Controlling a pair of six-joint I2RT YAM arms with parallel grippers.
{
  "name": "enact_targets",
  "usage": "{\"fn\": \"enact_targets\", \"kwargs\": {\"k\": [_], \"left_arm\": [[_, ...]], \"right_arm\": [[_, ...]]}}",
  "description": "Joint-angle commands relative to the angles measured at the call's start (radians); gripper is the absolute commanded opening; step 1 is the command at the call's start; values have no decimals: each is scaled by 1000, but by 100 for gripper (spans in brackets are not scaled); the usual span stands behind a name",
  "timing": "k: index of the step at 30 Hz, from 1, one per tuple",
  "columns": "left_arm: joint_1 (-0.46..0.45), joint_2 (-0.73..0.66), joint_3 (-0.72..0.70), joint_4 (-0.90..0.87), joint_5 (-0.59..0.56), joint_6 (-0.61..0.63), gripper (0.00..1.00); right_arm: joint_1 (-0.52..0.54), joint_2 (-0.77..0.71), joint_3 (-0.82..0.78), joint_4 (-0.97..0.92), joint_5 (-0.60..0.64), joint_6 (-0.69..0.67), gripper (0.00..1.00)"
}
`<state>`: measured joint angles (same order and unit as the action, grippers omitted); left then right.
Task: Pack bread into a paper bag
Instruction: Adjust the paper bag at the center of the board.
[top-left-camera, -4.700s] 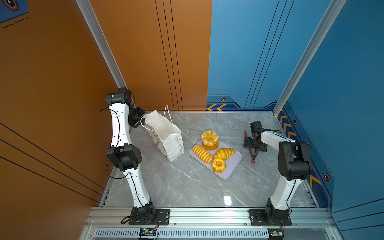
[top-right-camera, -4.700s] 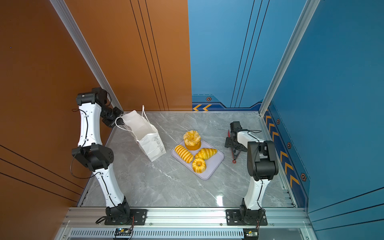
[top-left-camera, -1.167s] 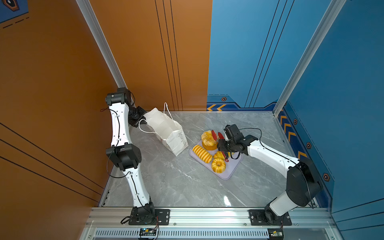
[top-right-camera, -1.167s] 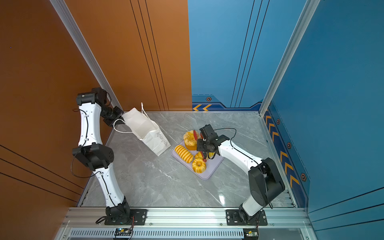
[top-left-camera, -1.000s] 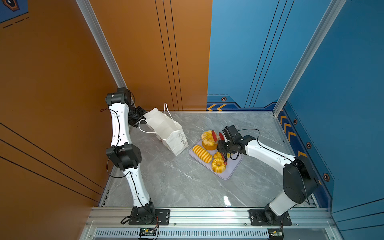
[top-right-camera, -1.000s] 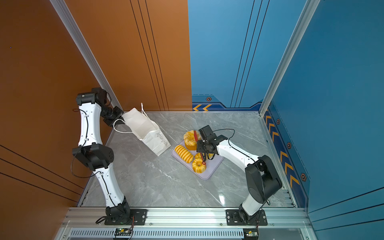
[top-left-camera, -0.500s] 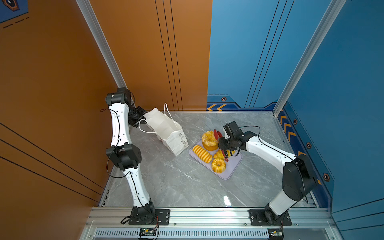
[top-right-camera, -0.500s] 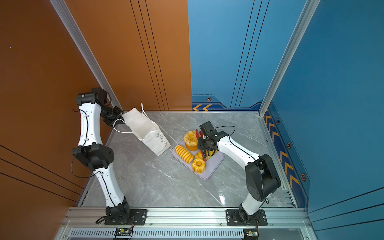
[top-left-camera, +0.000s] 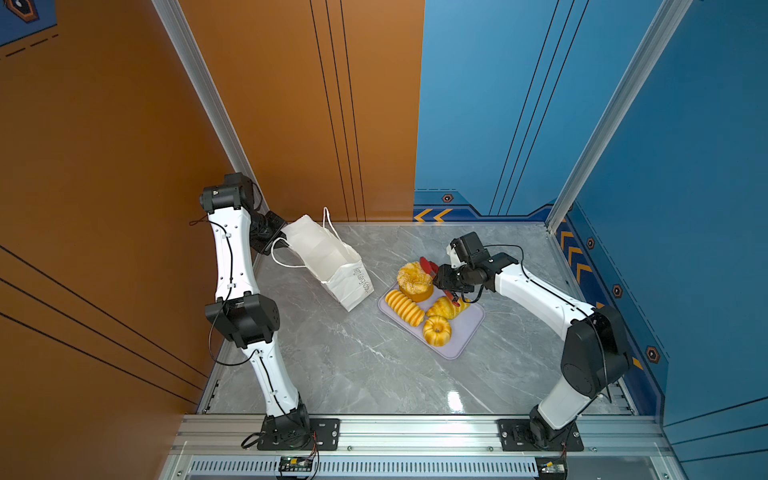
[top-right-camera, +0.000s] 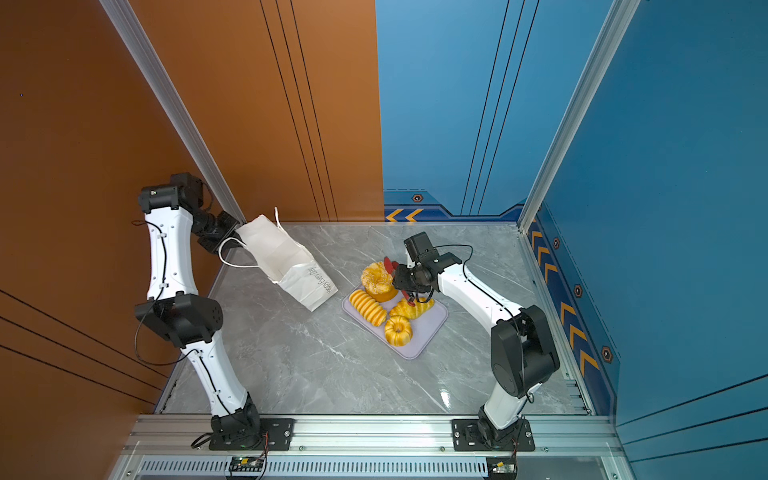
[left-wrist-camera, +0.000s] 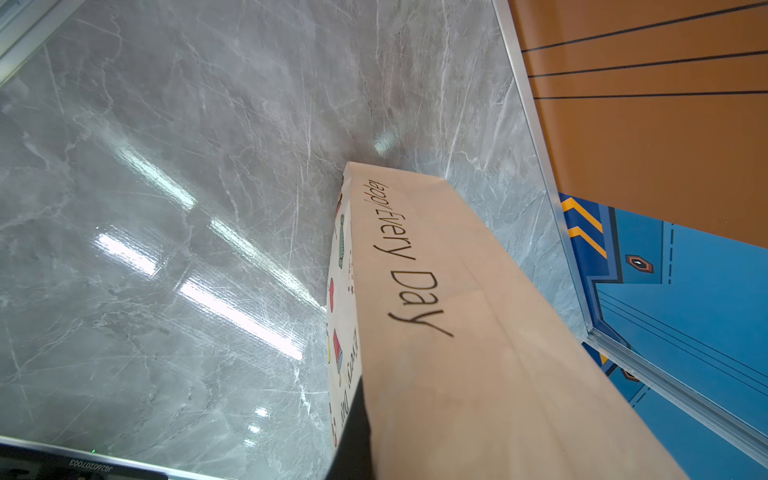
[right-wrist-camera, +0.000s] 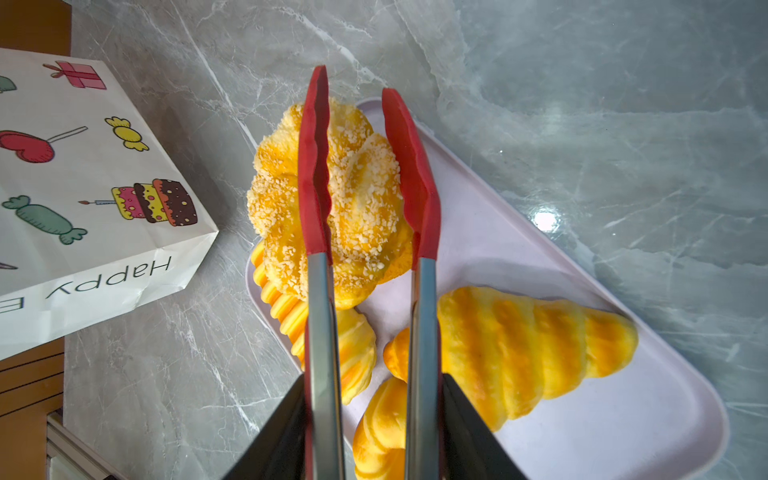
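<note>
The white paper bag (top-left-camera: 328, 266) (top-right-camera: 286, 262) leans over at the back left. My left gripper (top-left-camera: 277, 241) is shut on its top edge, and one black finger (left-wrist-camera: 353, 436) shows against the paper. Four golden breads lie on the lilac tray (top-left-camera: 469, 328): a sesame bun (top-left-camera: 411, 279) (right-wrist-camera: 361, 199), a ridged loaf (top-left-camera: 404, 306), a croissant (top-left-camera: 446, 308) (right-wrist-camera: 532, 345) and a ring cake (top-left-camera: 436, 331). My right gripper (top-left-camera: 446, 277) (right-wrist-camera: 374, 399) is shut on red-tipped tongs (right-wrist-camera: 316, 166). The tips are apart, one across the bun's top and one at its edge.
The tray sits right of the table's middle, with the bag's bottom corner (right-wrist-camera: 199, 241) a short way from it. An orange wall stands close behind the bag, and blue walls close off the back and the right side.
Over the last second my right gripper has kept the tongs at the sesame bun, moving only a little. Left gripper and bag have shifted a little to the left.
</note>
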<state>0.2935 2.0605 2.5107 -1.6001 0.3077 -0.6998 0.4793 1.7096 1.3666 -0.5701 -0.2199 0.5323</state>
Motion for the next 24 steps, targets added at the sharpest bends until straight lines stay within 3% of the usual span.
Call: {"fn": "enact_targets", "kwargs": {"k": [1, 7, 14, 24], "left_arm": [[16, -51, -37, -210, 9, 2, 0], [16, -85, -133, -210, -26, 23, 0], [12, -47, -127, -210, -42, 15, 0], [6, 33, -90, -209, -44, 10, 12]], "right_arm": [[-5, 20, 35, -11, -46, -25, 50], [-11, 24, 37, -10, -48, -35, 51], [-11, 22, 35, -7, -52, -34, 53], [-12, 15, 39, -7, -53, -23, 53]]}}
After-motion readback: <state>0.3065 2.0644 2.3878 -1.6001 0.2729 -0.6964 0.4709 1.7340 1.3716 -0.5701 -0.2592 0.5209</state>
